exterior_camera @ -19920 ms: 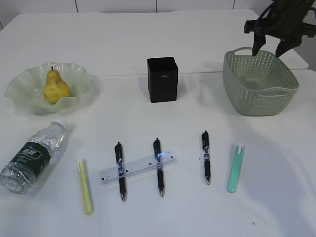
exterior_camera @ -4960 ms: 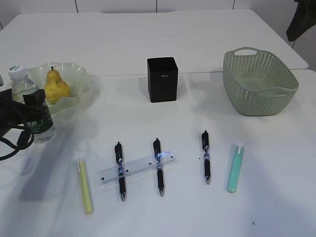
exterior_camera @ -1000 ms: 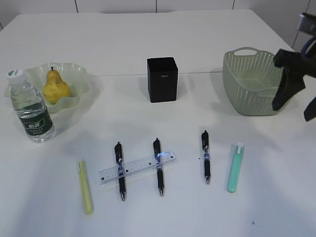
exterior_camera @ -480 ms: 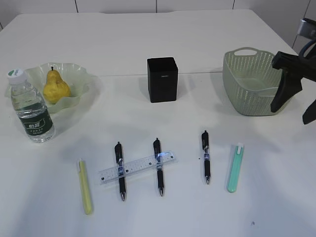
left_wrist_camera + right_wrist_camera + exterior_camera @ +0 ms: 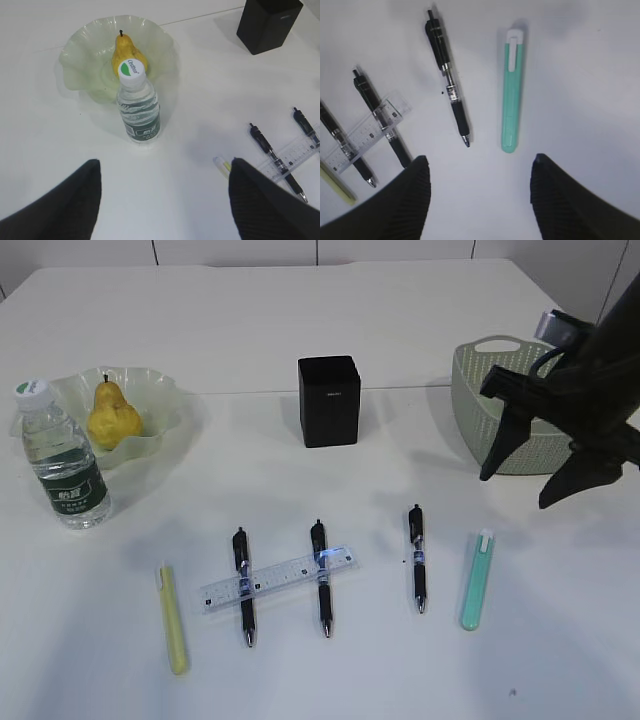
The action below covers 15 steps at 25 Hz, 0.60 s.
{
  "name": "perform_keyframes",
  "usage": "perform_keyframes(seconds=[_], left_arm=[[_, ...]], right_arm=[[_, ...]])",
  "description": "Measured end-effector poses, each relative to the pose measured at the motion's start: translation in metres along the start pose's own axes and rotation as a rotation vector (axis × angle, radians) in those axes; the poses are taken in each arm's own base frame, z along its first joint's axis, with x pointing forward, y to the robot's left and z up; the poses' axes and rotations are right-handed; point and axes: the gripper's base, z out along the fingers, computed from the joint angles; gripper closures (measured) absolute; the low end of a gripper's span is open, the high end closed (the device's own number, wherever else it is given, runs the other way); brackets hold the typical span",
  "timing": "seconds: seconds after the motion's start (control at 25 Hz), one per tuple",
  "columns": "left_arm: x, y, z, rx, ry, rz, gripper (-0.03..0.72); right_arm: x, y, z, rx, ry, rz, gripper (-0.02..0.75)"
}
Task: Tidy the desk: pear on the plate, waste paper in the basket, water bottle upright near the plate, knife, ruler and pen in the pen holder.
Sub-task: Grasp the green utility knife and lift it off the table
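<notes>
Lying along the bottom of the exterior view, the writing things are spread out, though not all apart: a yellow knife (image 5: 172, 617) at lower left, the clear ruler (image 5: 278, 580) resting slantwise across two black pens (image 5: 243, 586), a third pen (image 5: 416, 557) to their right, and a teal knife (image 5: 477, 579) at lower right. None is yet in the pen holder (image 5: 329, 400), which stands upright at upper centre, open side up to receive them.

At centre right the right gripper (image 5: 530, 476) is held above the table with its jaws spread and nothing between them; in its wrist view the teal knife lies just ahead of the fingers, so it is judged the likely next pick. The left gripper (image 5: 162, 200), at the bottom of its wrist view, is likewise spread and empty, well clear of the bottle.

At middle left the water bottle (image 5: 64, 462) stands upright just beside the plate (image 5: 160, 390), on which the pear (image 5: 112, 416) rests, stem up. The basket (image 5: 500, 400) sits at upper right; no waste paper can be made out.
</notes>
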Motion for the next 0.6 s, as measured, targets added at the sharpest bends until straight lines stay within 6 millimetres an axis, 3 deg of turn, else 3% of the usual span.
perform_keyframes(seconds=[0.36, 0.6], left_arm=[[0.0, 0.0, 0.0, 0.003, 0.001, -0.003, 0.127], [0.0, 0.0, 0.0, 0.003, 0.001, -0.005, 0.127]], right_arm=[[-0.007, 0.001, 0.02, 0.029, 0.007, 0.002, 0.244], [-0.015, -0.003, 0.045, 0.067, 0.03, 0.041, 0.244]])
